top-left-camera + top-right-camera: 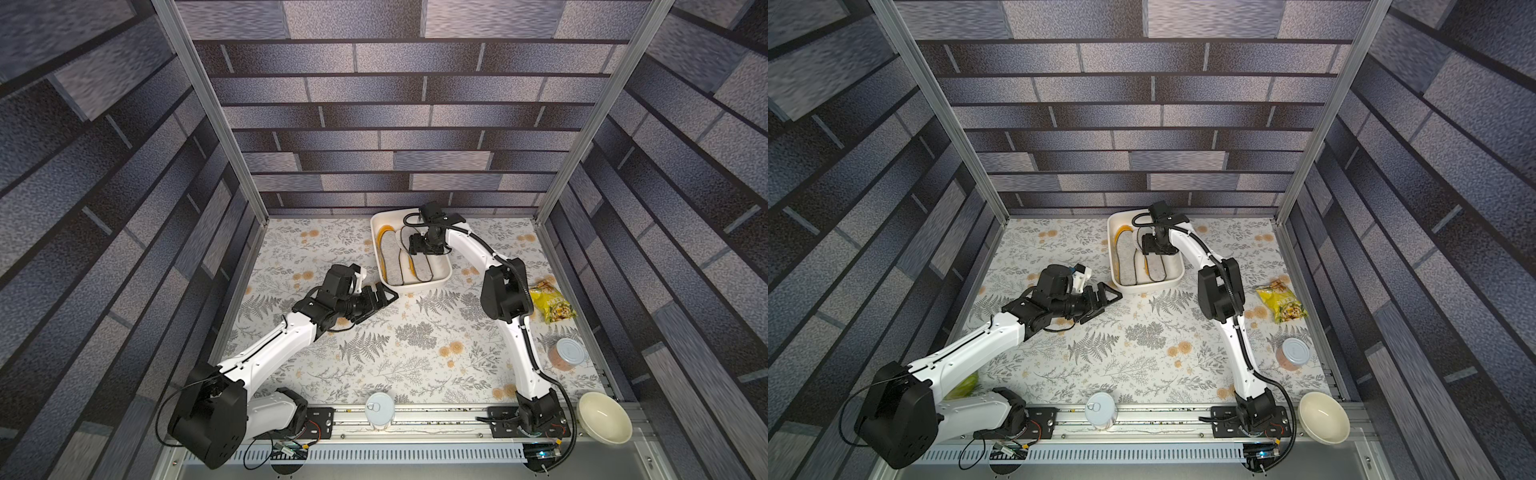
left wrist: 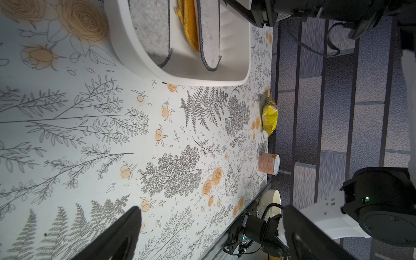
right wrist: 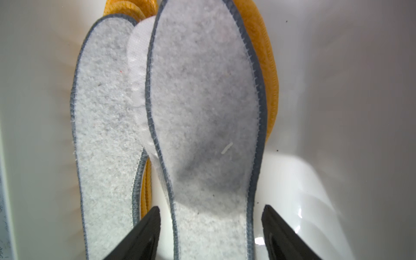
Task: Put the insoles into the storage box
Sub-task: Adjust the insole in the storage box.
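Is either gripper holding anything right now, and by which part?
Nothing is held: the left gripper is open and empty, and the right gripper is open astride the grey felt insole, at its narrow end.

Bright, even light; glare on the storage box point(image 3: 300, 213); smeared edges.

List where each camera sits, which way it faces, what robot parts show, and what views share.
Top views: high over the near edge, looking down toward the back wall; table, box, left arm and right arm whole.
Left wrist: on the left arm, low over the table, facing across to the box, bag and pink can; open left tool, right arm's base.
Right wrist: above the box, looking down into it at grey insoles atop orange insoles; open right tool straddles one.
Shared: box and grey insoles, in all four.
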{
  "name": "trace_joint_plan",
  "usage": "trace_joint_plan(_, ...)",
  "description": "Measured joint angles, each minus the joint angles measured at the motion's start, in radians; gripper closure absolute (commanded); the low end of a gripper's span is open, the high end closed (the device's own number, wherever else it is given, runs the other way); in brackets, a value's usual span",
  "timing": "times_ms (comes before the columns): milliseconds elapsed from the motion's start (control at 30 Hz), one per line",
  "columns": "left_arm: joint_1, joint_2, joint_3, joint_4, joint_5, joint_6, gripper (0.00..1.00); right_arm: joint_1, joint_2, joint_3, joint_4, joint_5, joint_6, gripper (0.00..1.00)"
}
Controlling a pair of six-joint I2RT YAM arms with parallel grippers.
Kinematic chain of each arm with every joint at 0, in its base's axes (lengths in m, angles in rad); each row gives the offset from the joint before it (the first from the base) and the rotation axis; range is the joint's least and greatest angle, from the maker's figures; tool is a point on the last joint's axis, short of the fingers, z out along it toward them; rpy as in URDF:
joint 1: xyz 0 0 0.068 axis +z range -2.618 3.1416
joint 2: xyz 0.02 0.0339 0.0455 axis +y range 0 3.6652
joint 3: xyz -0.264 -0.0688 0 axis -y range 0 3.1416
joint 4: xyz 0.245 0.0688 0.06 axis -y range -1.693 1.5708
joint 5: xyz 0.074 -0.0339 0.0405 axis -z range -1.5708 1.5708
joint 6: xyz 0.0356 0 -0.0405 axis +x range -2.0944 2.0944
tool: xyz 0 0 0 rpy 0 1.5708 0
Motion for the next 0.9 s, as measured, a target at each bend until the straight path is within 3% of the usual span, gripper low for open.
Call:
trace_joint_plan(567, 0.0, 0.0, 0.0, 0.001, 0.001, 0.0, 0.0, 0.018, 0.001, 0.006, -0.001, 0.0, -0.17, 0.17)
trace_joint_plan(900, 0.0, 0.0, 0.0, 0.001, 0.001, 0.0, 0.0, 0.019, 0.035, 0.13, -0.019, 0.04, -0.22, 0.1)
